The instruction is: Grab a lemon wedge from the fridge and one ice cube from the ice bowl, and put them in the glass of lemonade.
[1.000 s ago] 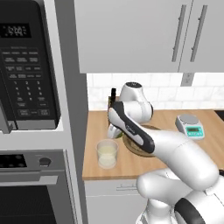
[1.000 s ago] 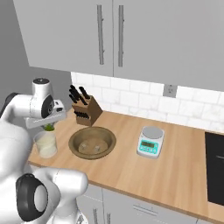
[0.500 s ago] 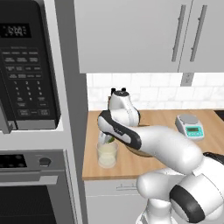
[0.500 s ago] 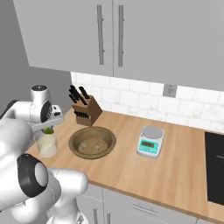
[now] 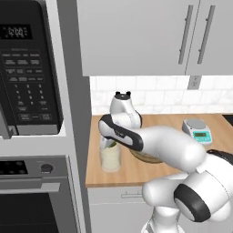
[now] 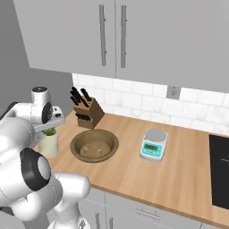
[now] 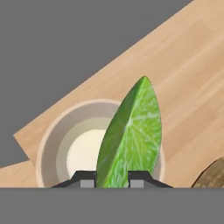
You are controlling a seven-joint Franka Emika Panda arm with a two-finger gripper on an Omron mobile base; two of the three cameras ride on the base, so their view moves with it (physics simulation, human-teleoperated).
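Green-yellow lemon wedge [image 7: 131, 140] stands upright, pinched in the claw [image 7: 112, 177] above the glass of lemonade [image 7: 83, 148]. It's dropped closer to the rim since a second ago.

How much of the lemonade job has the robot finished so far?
Done: the lemon wedge is already out of the fridge. In hand: the gripper is shut on it, right above the glass of lemonade, not yet let go. Left: drop the wedge in, then fetch one ice cube from the ice bowl beside the glass and add it too.
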